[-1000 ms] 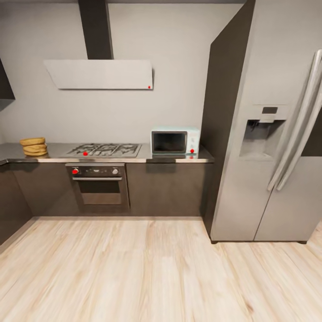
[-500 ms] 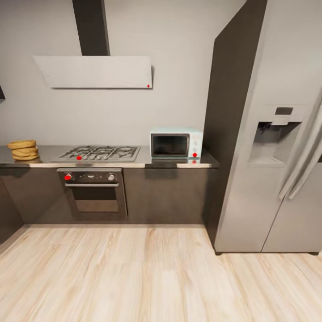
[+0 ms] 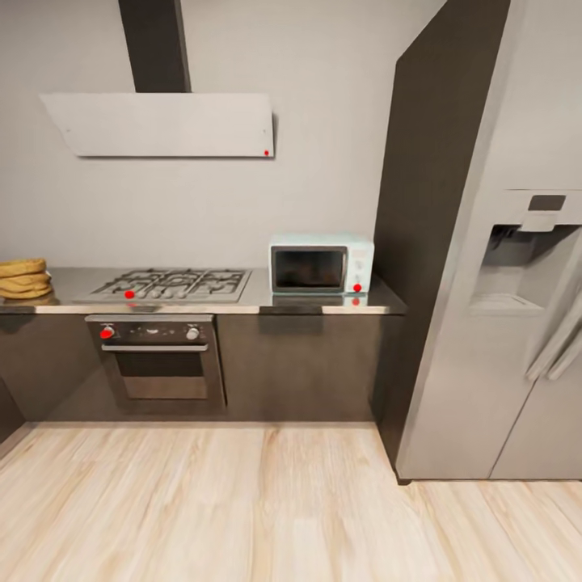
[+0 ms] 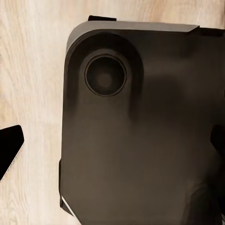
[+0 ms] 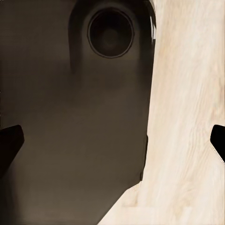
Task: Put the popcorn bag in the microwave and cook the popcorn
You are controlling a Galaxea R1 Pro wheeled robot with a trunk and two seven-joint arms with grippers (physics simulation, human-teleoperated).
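Both pairs of jaws gape wide over floor (image 5: 187, 117), well apart from the microwave (image 3: 322, 264) on countertop (image 3: 73, 284).

A flat white hood (image 3: 158, 124) hangs at upper left, with a dark chimney (image 3: 153, 44) rising above it and a small red dot at its lower right corner. Below it, at left centre, sits a grated gas hob (image 3: 172, 284), and under that a steel oven (image 3: 155, 358) with red and pale knobs. The tan popcorn bag (image 3: 23, 278) lies at the far left edge. A tall grey fridge (image 3: 517, 267) fills the right side. Pale wood floor (image 3: 242, 509) spans the bottom.
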